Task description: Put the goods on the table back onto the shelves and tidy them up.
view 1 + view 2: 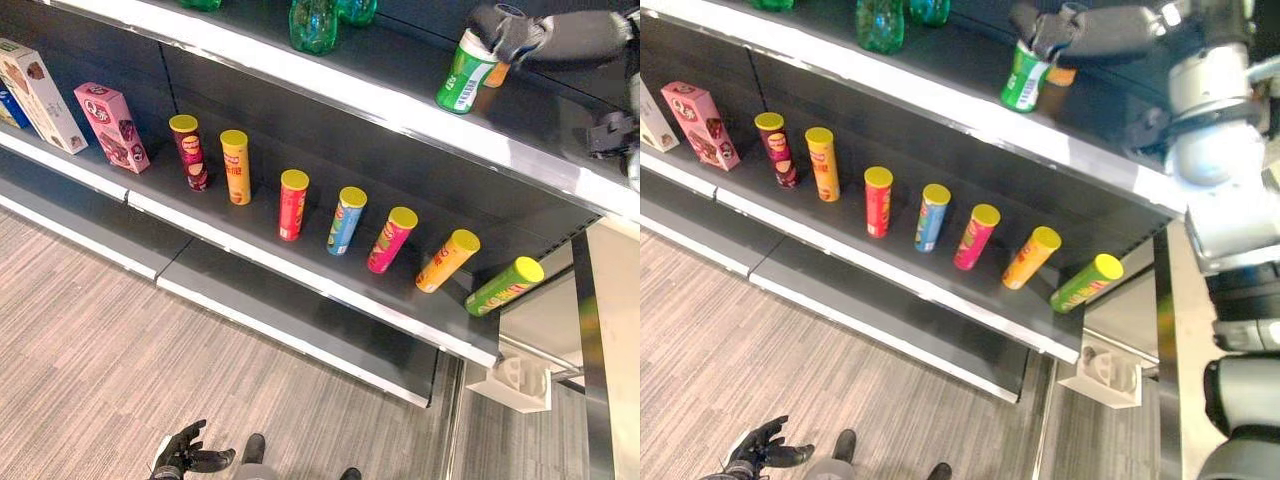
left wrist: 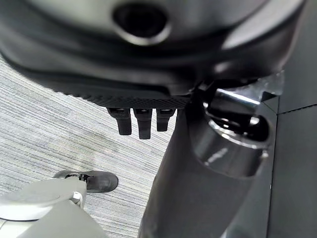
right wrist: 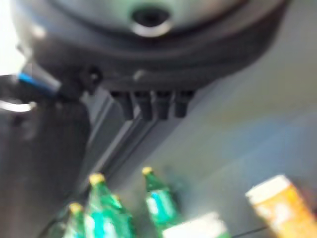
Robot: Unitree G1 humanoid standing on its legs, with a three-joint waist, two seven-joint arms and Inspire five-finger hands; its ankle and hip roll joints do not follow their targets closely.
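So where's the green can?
The green can stands on the upper shelf, at the right hand, beside an orange can.

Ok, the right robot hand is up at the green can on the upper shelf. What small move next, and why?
Probably keep the green can upright so it sits flat on the upper shelf. It stands under the right robot hand, close beside an orange can, so pulling away now might tip it.

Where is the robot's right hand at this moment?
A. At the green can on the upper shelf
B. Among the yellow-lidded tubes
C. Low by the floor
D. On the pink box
A: the right hand reaches onto the upper shelf, its fingers over the top of the green can.
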